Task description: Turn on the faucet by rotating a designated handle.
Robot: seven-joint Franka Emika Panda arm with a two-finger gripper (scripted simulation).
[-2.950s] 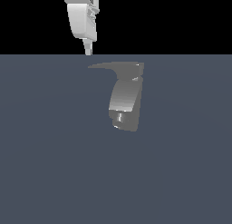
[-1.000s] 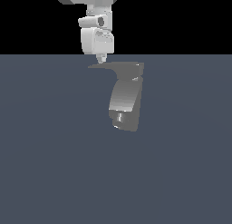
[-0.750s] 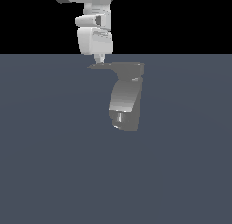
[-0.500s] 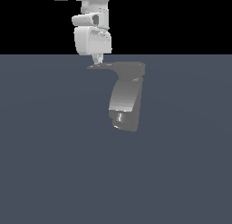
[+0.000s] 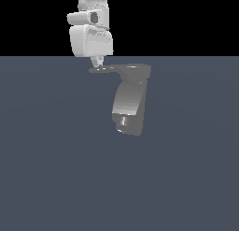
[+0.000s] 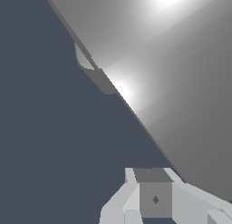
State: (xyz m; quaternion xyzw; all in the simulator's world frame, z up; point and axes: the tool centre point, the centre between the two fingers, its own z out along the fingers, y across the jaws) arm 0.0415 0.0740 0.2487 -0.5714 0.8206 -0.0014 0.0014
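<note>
The white gripper [image 5: 97, 62], jaws seemingly closed, touches the thin grey blade-like handle [image 5: 106, 69] at the top left of the grey blocky faucet [image 5: 130, 104]; next it likely needs a sideways push.

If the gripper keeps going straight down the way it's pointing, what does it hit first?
Most likely the handle: the gripper points down right above its tapered tip, about touching it. Depth is unclear from the exterior view alone.
</note>
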